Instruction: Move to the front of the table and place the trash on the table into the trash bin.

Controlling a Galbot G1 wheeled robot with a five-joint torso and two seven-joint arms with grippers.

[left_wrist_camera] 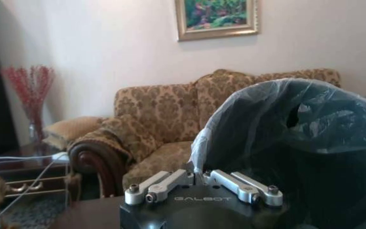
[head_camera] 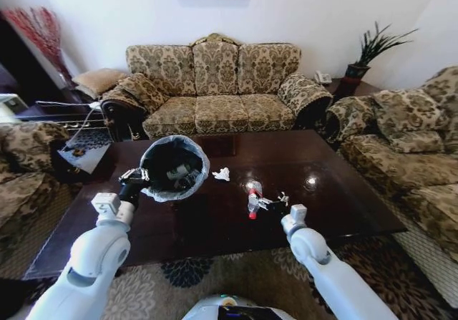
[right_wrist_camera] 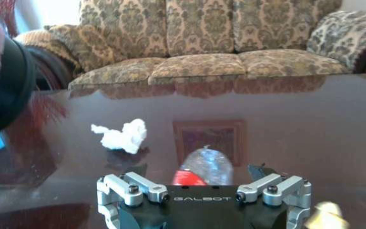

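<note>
On the dark glossy table (head_camera: 336,191) my left gripper (head_camera: 133,179) holds the trash bin (head_camera: 174,168) lifted and tipped toward me, shut on its liner-covered rim. In the left wrist view the left gripper (left_wrist_camera: 199,183) pinches the liner of the trash bin (left_wrist_camera: 297,143). Some white trash lies inside the bin. My right gripper (head_camera: 275,205) is low over the table and open. A clear bottle with a red label (head_camera: 252,197) lies just ahead of it, and in the right wrist view the bottle (right_wrist_camera: 207,162) sits between its spread fingers (right_wrist_camera: 132,187). Crumpled white paper (head_camera: 221,174) (right_wrist_camera: 120,135) lies farther back. A yellow scrap (right_wrist_camera: 326,214) is beside the right gripper.
A patterned sofa (head_camera: 215,91) stands behind the table, with armchairs on the left (head_camera: 25,155) and right (head_camera: 401,148). A side table with a plant (head_camera: 358,69) is at the back right. A patterned rug (head_camera: 186,270) lies along the table's near edge.
</note>
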